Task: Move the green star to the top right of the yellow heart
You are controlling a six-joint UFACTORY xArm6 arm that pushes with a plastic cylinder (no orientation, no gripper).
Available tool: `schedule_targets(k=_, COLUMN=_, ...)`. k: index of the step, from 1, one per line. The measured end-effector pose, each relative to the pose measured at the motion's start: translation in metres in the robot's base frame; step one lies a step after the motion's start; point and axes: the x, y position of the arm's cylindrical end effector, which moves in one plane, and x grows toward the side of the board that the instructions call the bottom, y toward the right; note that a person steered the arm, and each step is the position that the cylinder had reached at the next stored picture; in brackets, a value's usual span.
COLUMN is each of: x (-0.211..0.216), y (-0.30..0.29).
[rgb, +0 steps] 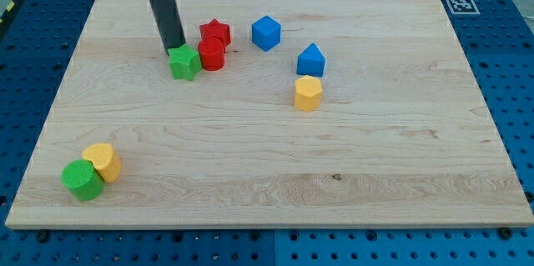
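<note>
Where the dark rod descends from the view's top edge, its upper part is cut off by the frame, and its tip (176, 48) ends at the upper-left edge of the green star (184, 62), apparently touching it, though contact cannot be confirmed. No claw is present on this arm, so no released or clenched state applies. The green star lies in the upper-left part of the wooden desk (400, 158), touching the red cylinder (211, 53) on its right. Just behind that cylinder sits the red star (215, 32), its lower part partly hidden. A blue cube (265, 32) stands apart to the right. Farther right, a blue block (310, 59) of pentagonal outline sits directly above a yellow hexagonal block (308, 93), the two touching or nearly so. Near the view's bottom left corner, the yellow heart (103, 162) rests against a green cylinder (82, 180), which overlaps its lower-left side; the heart's lobes are hard to make out. The green star is well apart from the yellow heart, above and to its right. A black-and-white marker tag (459, 4) lies on the blue surface just right of the desk's top right corner.
</note>
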Motion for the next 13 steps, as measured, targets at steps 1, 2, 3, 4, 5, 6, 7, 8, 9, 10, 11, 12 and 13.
schedule_targets(k=1, x=0.004, y=0.024)
schedule_targets(k=2, x=0.012, y=0.042)
schedule_targets(k=3, x=0.020, y=0.042)
schedule_targets(k=4, x=0.035, y=0.042)
schedule_targets(k=5, x=0.052, y=0.038)
schedule_targets(k=6, x=0.057, y=0.022)
schedule_targets(k=7, x=0.059, y=-0.001)
schedule_targets(k=8, x=0.080, y=-0.002)
schedule_targets(k=9, x=0.100, y=-0.007)
schedule_targets(k=10, x=0.120, y=-0.010)
schedule_targets(k=11, x=0.139, y=-0.010)
schedule_targets(k=12, x=0.107, y=-0.010)
schedule_targets(k=13, x=0.043, y=-0.012)
